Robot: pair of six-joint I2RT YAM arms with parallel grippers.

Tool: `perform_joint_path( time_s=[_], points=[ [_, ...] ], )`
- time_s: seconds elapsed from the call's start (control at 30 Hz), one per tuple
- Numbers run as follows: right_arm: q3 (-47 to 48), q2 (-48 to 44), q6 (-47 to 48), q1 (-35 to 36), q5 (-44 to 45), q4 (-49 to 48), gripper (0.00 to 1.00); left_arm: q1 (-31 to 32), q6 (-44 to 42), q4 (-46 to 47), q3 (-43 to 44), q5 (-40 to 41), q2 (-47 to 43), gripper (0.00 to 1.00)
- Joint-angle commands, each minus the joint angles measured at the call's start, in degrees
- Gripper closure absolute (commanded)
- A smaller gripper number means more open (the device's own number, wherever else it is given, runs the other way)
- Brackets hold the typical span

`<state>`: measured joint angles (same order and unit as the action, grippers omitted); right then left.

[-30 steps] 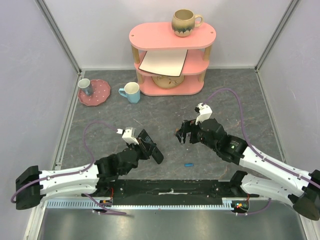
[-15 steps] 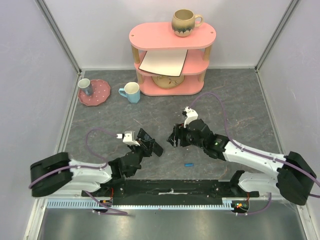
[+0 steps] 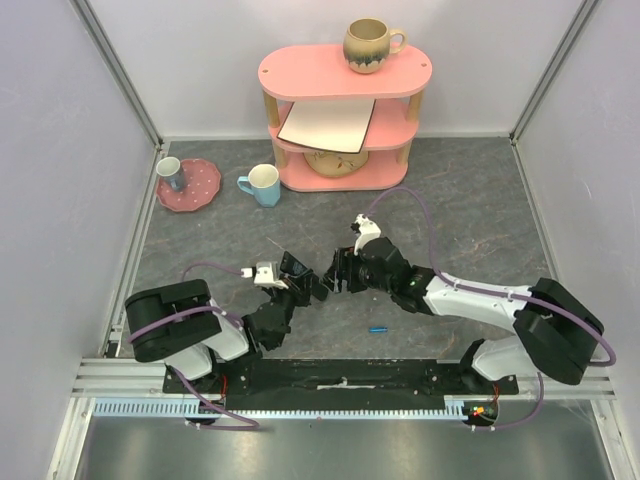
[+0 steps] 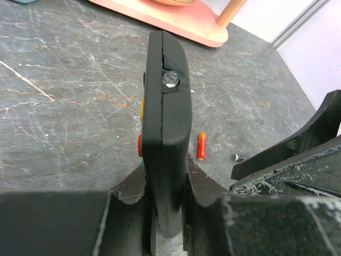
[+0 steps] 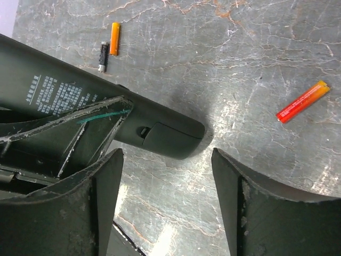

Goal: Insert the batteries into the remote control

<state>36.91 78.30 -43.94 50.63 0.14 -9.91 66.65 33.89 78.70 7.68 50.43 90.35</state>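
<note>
On the grey marbled surface (image 3: 470,200) lie a red-orange battery (image 5: 302,101) and a blue battery (image 3: 377,328), unloaded. The left fingers (image 4: 208,194) clamp the slim black remote control (image 4: 168,122) edge-up; the right fingers (image 5: 256,213) stand open near its end. Next, I'd judge, its battery cover must open.

In the top view the shelf (image 3: 300,70) stands at upper centre, with a mug (image 3: 370,45) on top, a board (image 3: 328,125) on the middle tier and a bowl (image 3: 335,162) on the lowest. Just left stands a cup (image 3: 262,185). Farther left, a plate (image 3: 200,190) bears a small cup (image 3: 170,172). The remote (image 3: 308,285) is at centre, and a battery (image 3: 377,328) lies lower right of it.
</note>
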Motion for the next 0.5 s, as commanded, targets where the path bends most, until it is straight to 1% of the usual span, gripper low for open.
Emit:
perform_joint_path(
  time_s=[0.0, 0.03, 0.1, 0.13, 0.17, 0.23, 0.47],
  points=[
    [-0.15, 1.32, -3.86, -0.62, 0.03, -7.65, 0.23, -1.44, -2.95, 16.67, -2.49, 2.56, 0.19, 0.98],
    [-0.86, 1.67, -4.83, -1.4, -2.14, -10.71, 0.22, -1.52, -1.99, 16.67, -3.19, 3.0, 0.09, 0.98],
    [-3.49, 3.16, -8.78, -2.46, -3.56, -14.15, 0.2, -1.53, -1.2, 16.67, -3.72, 3.44, -0.34, 0.98],
    [-4.64, 3.69, -10.44, -3.51, -5.48, -19.3, 0.2, -1.44, -0.67, 16.67, -4.25, 3.79, -0.69, 0.98],
    [-5.61, 4.22, -12.98, -3.96, -6.29, -21.79, 0.2, -1.52, -0.49, 16.67, -4.52, 3.88, -0.78, 0.98],
    [-7.19, 6.24, -14.5, -4.49, -7.95, -26.8, 0.2, -1.53, 0.38, 16.67, -5.04, 4.14, -0.96, 0.98],
    [-5.97, 11.08, -14.86, -4.58, -11.21, -29.99, 0.19, -1.53, 2.14, 16.67, -5.49, 4.41, -0.17, 0.98]
  ],
)
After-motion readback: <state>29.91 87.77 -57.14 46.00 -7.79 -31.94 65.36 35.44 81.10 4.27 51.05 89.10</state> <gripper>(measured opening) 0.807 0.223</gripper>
